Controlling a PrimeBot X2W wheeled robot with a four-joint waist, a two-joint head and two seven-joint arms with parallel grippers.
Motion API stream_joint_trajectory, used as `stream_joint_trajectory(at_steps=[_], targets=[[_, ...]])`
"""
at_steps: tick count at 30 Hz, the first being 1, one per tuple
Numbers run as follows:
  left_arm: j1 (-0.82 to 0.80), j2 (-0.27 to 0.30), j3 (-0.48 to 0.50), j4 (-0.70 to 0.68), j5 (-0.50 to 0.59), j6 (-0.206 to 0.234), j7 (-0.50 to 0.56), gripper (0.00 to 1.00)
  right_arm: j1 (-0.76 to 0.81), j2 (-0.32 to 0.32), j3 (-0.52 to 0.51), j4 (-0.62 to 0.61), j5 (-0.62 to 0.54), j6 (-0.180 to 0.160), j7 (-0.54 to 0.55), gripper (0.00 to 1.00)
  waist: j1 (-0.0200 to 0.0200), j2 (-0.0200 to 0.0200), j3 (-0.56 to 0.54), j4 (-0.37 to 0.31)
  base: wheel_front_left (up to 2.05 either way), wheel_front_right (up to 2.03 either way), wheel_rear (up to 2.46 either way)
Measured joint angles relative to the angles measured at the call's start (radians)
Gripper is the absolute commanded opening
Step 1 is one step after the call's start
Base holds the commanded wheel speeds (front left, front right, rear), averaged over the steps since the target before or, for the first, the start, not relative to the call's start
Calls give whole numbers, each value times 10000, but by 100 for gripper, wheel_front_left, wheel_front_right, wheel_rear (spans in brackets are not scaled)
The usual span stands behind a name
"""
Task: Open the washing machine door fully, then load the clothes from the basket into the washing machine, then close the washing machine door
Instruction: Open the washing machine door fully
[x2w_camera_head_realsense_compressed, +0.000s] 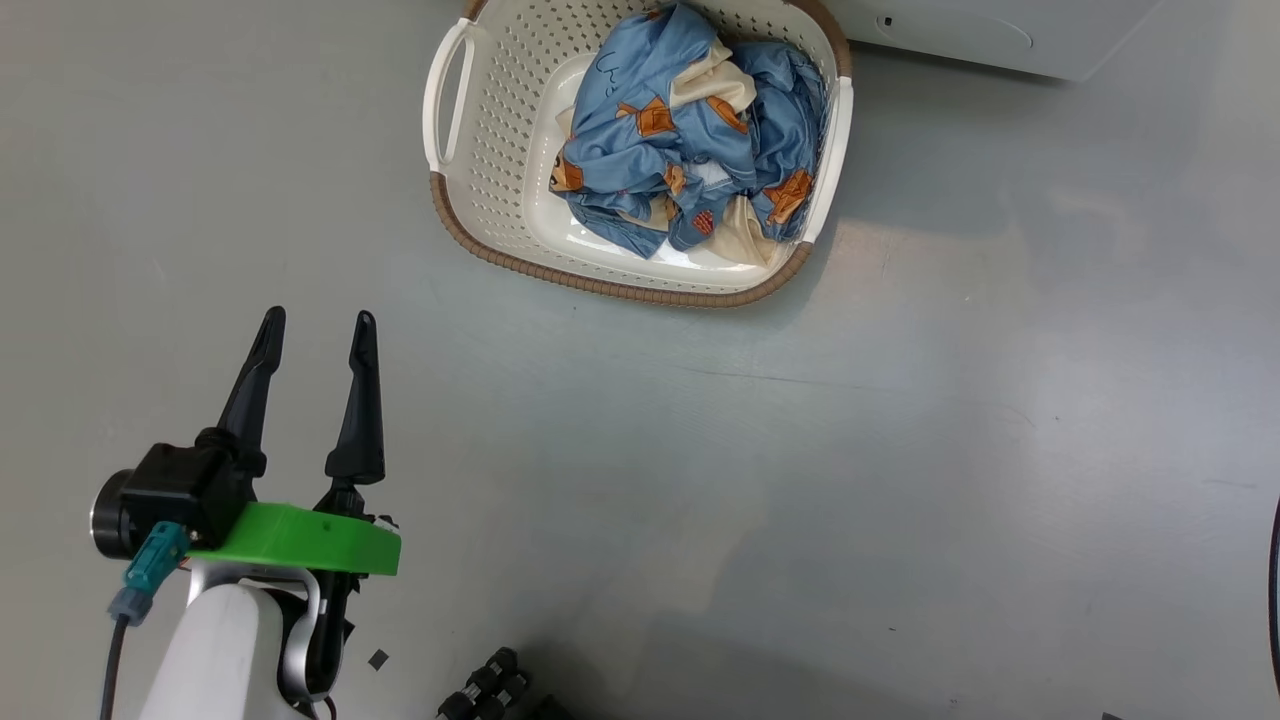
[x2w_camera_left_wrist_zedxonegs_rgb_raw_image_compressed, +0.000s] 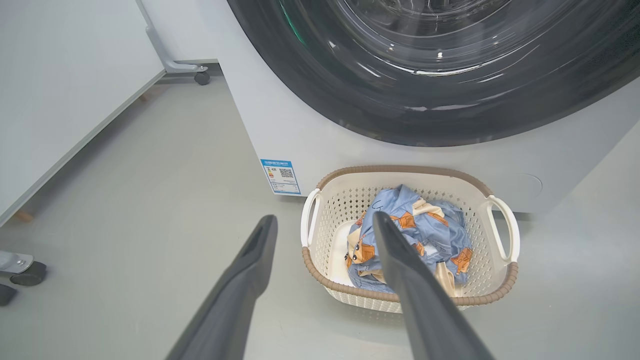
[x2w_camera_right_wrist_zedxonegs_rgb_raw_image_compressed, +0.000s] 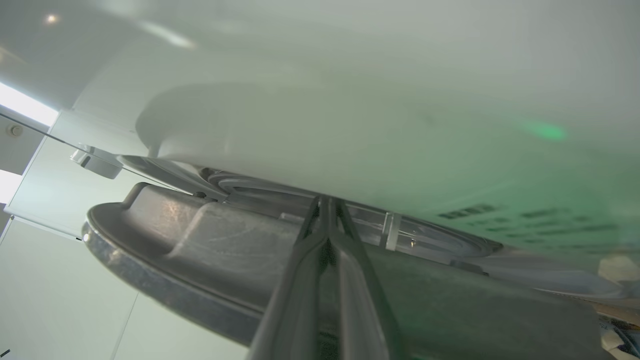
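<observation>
Left forearm: pale, rising from the head view's lower left, with a green collar at the wrist.
Left gripper: two long dark fingers spread wide, nothing between them.
Left gripper, place: well apart from the washing machine door, lower than it, fingers aimed below its bottom rim.
Right gripper: fingers pressed together along their length, tips meeting, nothing seen held.
Right gripper, place: tips at the narrow gap along the door's edge; whether they touch it cannot be told.
</observation>
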Motion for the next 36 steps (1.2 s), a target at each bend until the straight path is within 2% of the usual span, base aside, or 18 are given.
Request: stream_joint_trajectory(at_steps=[36], targets=[[-1, 2, 65, 19, 2, 0, 0, 100, 51, 290, 508, -299, 228, 0, 1206, 0, 0, 0, -212, -295, 0, 0, 0]])
